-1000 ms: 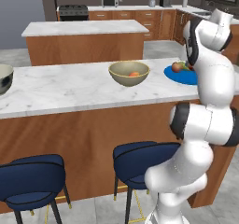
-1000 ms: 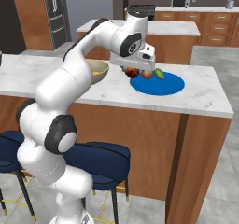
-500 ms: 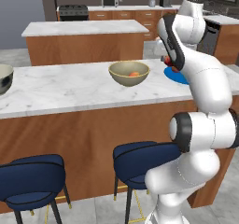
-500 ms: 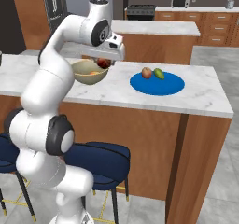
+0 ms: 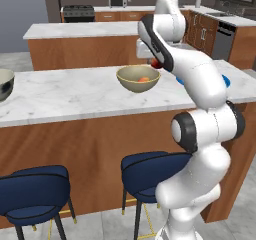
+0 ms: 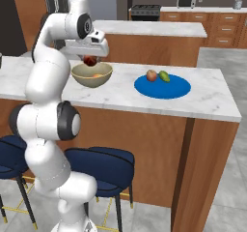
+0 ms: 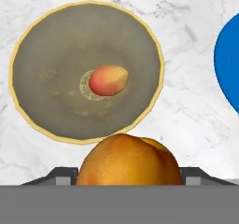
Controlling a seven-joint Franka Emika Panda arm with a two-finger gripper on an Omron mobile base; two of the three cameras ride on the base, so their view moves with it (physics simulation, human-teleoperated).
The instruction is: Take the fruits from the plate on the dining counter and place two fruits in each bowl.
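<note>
My gripper (image 6: 89, 58) is shut on a reddish-orange fruit (image 7: 127, 160) and hovers just above the near rim of the beige bowl (image 7: 86, 71). Inside the yellow-rimmed bowl lies one orange-red fruit (image 7: 108, 80). In the right base view the held fruit (image 6: 89, 60) hangs over the beige bowl (image 6: 91, 75), and the blue plate (image 6: 162, 87) further right carries a reddish-brown fruit (image 6: 152, 75) and a green oblong one (image 6: 164, 76). The pale grey bowl (image 5: 4, 84) stands at the far left of the dining counter (image 5: 75, 91).
Dark blue stools (image 5: 150, 171) stand under the counter's front edge. A shorter marble-topped island (image 6: 149, 30) lies beyond the counter. The plate's edge (image 7: 228, 59) shows at the right of the hand view.
The arm has swung left from the blue plate to above the beige bowl, carrying the fruit with it. Two fruits stay on the plate.
</note>
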